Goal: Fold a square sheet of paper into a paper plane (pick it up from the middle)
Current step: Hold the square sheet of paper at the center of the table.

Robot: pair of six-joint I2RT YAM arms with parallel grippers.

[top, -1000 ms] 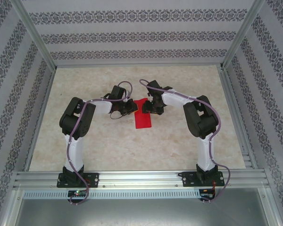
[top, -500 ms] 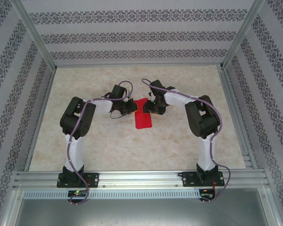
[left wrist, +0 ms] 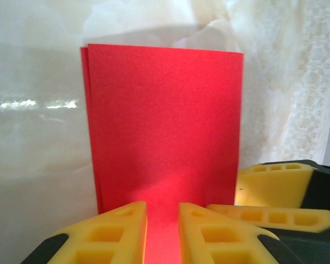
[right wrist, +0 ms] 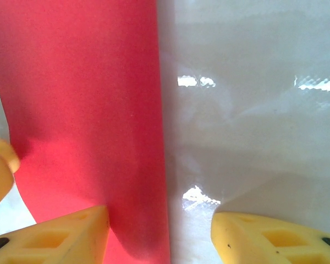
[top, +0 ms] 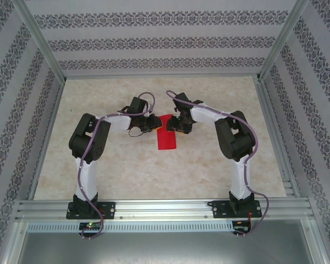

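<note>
Left fingers (left wrist: 129, 225) stand at a narrow gap with nothing nipped between them. The square sheet of paper (left wrist: 165, 121) shows flat and red through the slot and stretches straight away ahead of the tips. Whether the pads press on the sheet or hang just over it cannot be told. Two layers show along one long edge, so the sheet is judged folded once into a rectangle, not yet a plane.

Right fingers (right wrist: 71, 234) stand wide and hold nothing. They straddle a long edge of the sheet (right wrist: 82, 110): one finger over the red, its fellow over bare tabletop (right wrist: 253, 137) just beside the sheet.

From above, the sheet (top: 166, 138) lies on the tabletop (top: 209, 170) with its long axis running away from the arm bases. Both sets work at the sheet's far end, left fingers (top: 152, 124) at its left side and right fingers (top: 176, 127) at its right side, neither arm clearly nearer.

Judgement: the next crease turns on that long axis. The far corners lie close under both sets, so a fold there wants one set pinning while the other lifts. Risk: thin layers sliding apart on the glossy tabletop
</note>
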